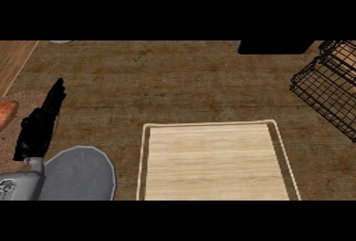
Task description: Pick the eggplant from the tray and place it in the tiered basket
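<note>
The wooden tray [215, 162] lies at the lower middle of the counter, its pale board bare; no eggplant shows on it or anywhere in view. At the right edge stands the black wire tiered basket [327, 89], partly cut off by the frame. My left hand [40, 124] rests at the left side with its fingers straight and pointing up, holding nothing. My right hand does not show in the head view.
A grey round plate [83, 174] lies left of the tray, under my left forearm. An orange-red object [5, 113] peeks in on a brown mat at the far left. A black block [274, 47] sits at the counter's far edge.
</note>
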